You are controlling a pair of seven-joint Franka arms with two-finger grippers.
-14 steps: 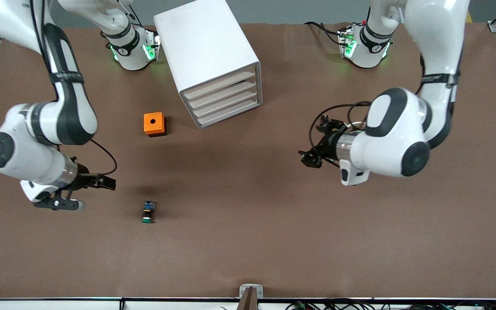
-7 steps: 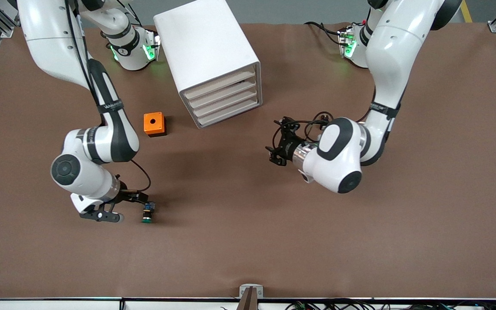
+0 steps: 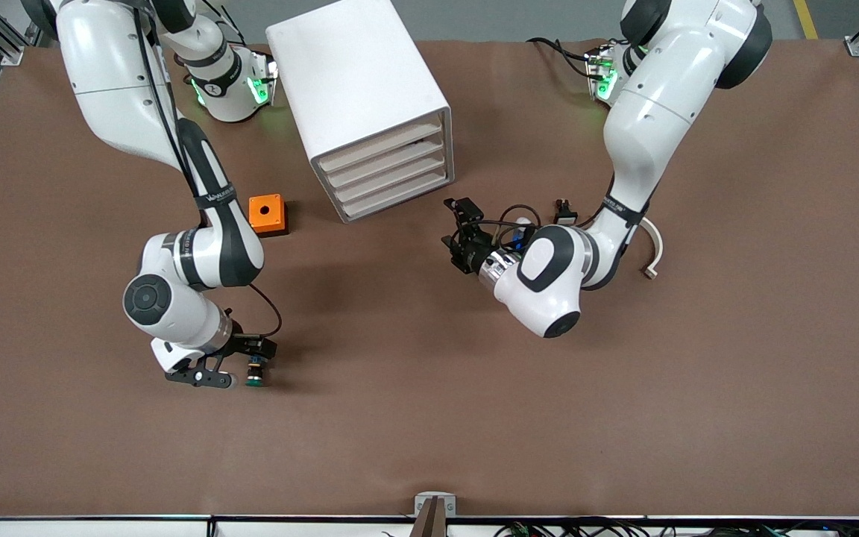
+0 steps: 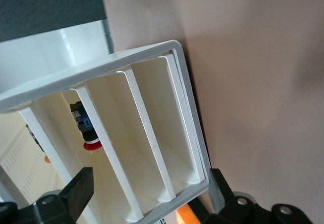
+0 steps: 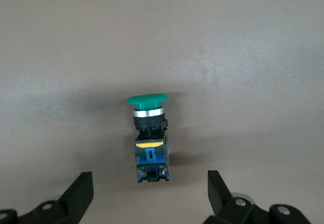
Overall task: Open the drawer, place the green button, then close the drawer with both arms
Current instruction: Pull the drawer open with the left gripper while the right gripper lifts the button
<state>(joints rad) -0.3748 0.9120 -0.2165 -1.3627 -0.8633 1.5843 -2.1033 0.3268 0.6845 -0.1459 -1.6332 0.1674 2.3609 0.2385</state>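
My right hand (image 3: 254,349) hangs low over the button (image 3: 254,373), fingers (image 5: 81,193) spread wide and gripping nothing; the button lies on its side on the table (image 3: 429,418), nearer the camera than the orange cube (image 3: 266,214). The cabinet (image 3: 359,97) stands mid-table, its bottom drawer (image 3: 400,200) shut. My left hand (image 3: 459,231) hovers in front of the drawers, fingers (image 4: 81,191) apart, empty.

Green-capped button (image 3: 254,373) lying flat; drawer (image 3: 398,196) shut

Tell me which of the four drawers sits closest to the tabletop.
The lowest drawer, the one just above the table; the other three stack above it in the cabinet.
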